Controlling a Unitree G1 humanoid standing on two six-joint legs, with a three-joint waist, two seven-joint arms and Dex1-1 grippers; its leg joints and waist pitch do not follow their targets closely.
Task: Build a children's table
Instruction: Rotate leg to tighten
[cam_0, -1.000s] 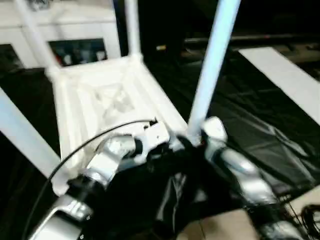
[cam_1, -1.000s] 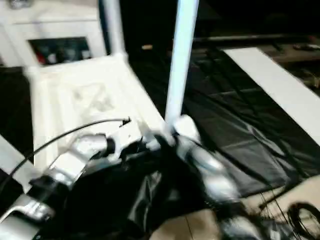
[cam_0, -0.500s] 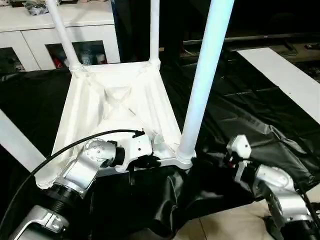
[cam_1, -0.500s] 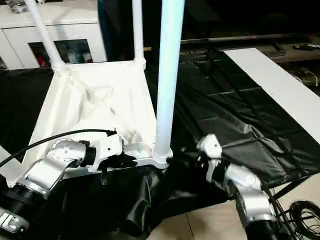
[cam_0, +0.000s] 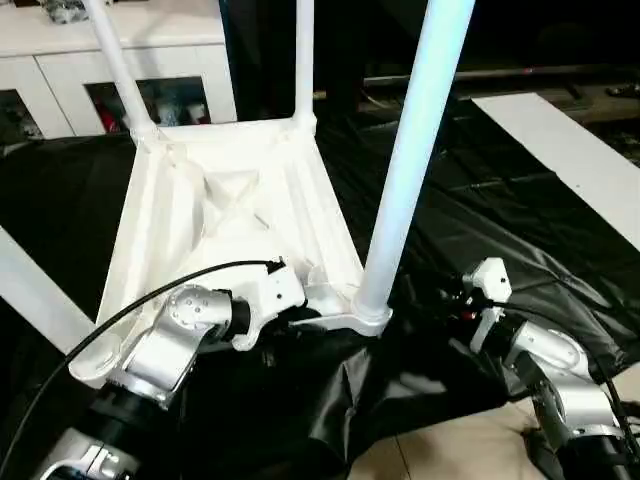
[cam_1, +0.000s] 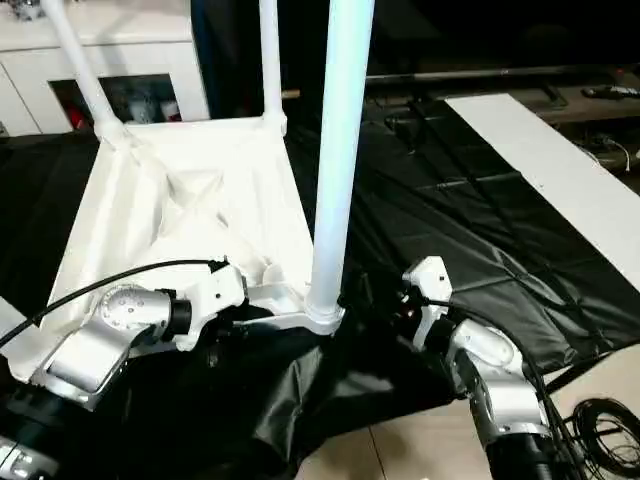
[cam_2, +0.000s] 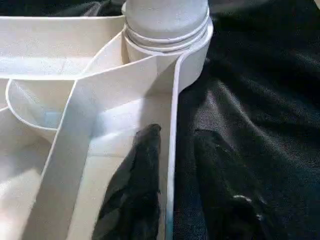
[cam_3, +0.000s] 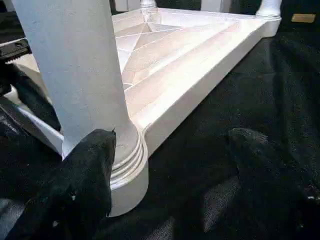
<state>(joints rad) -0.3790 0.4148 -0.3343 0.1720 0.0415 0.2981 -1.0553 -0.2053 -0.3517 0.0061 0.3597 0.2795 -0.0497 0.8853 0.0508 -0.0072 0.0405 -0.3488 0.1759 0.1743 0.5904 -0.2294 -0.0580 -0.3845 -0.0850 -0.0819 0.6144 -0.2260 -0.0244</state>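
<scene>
White plastic tabletop (cam_0: 230, 200) — upside down on black sheet (cam_0: 500, 230), sockets up so legs stand in them.
Left gripper (cam_2: 172, 165) straddles rim beside near leg (cam_0: 405, 170), not clamped; right gripper (cam_3: 170, 165) spread, empty, just beside that leg.
</scene>
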